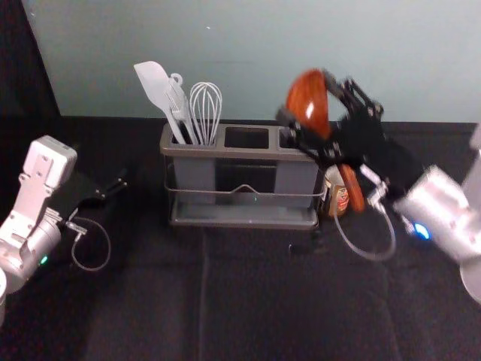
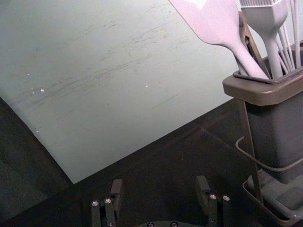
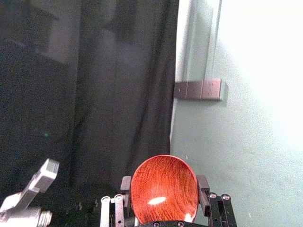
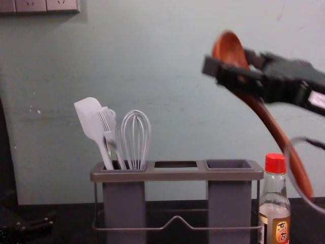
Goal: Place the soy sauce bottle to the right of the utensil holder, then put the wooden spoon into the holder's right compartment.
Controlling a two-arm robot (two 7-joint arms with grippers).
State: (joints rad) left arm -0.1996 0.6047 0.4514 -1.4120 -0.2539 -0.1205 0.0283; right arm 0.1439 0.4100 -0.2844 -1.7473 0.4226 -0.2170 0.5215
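Grasping the spoon by its bowl, the right gripper is raised higher than the holder, near its right end. The bowl is uppermost, between the two fingers, and the handle slants down toward the right. The bottle stands upright just beside the holder's right end, red cap on. In the holder's left compartment, the spatula and the whisk lean with their heads up. Left of the holder, well apart from the spoon, the left gripper is low with its fingers spread.
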